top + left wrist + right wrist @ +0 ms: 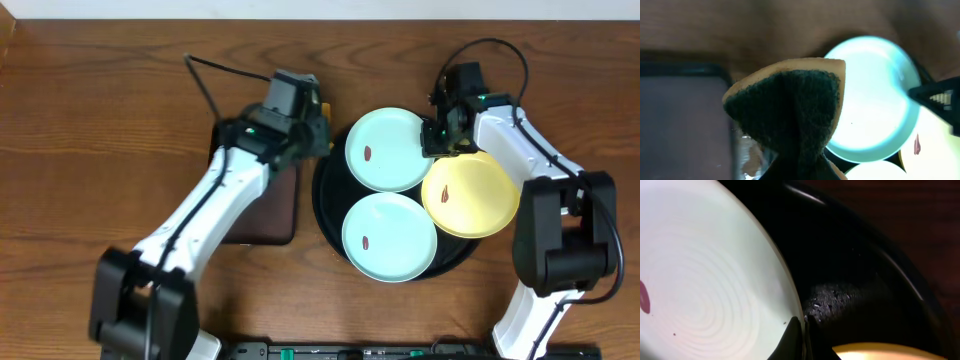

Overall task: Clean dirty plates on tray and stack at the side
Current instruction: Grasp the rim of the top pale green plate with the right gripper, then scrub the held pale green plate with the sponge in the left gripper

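Note:
Three plates lie on the round black tray (328,195): a far mint plate (385,150), a near mint plate (388,238) and a yellow plate (472,195), each with a brown smear. My right gripper (438,135) is shut on the far mint plate's right rim, as the right wrist view shows (802,322). My left gripper (318,125) is shut on a yellow sponge with a dark scouring face (790,100). It holds the sponge just left of the far mint plate (875,100), above the tray's left edge.
A dark-brown rectangular tray (265,215) lies left of the black tray, partly under my left arm. The wooden table extends all round. The black tray floor (865,255) shows small specks beside the held rim.

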